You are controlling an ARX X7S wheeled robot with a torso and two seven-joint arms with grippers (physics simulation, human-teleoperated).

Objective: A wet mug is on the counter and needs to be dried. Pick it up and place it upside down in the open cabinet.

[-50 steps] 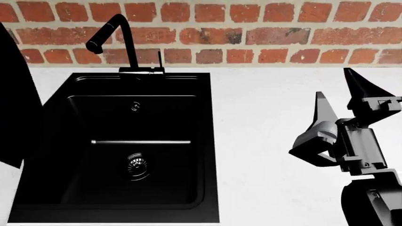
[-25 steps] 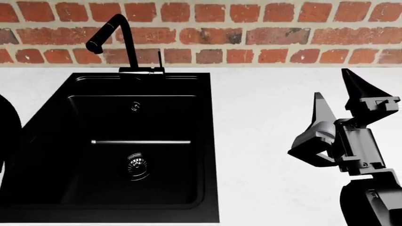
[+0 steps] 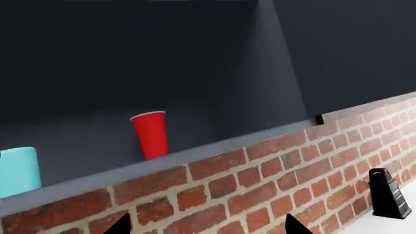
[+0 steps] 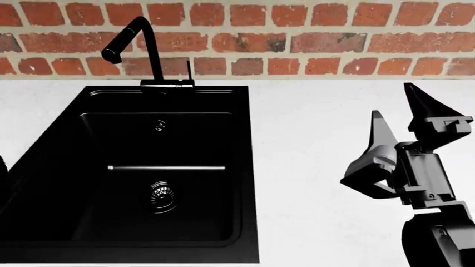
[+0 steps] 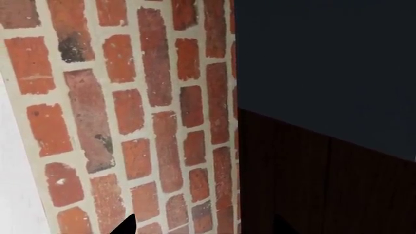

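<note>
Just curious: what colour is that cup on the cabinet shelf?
Red cup; the left wrist view shows it best.

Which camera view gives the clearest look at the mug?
The left wrist view: the mug stands in the open cabinet, cut off by the picture's edge, near a red cup. The head and right wrist views show none of it.

Rough red brick wall [image 4: 297, 39] with pale mortar joints behind a smooth, matt white counter [image 4: 312, 139]. The sink [image 4: 148, 172] beside the right gripper [image 4: 401, 122] is black with a faint sheen (its drain [image 4: 161, 194] looks metallic). Red cup [image 3: 151, 134] looks like smooth plastic.
</note>
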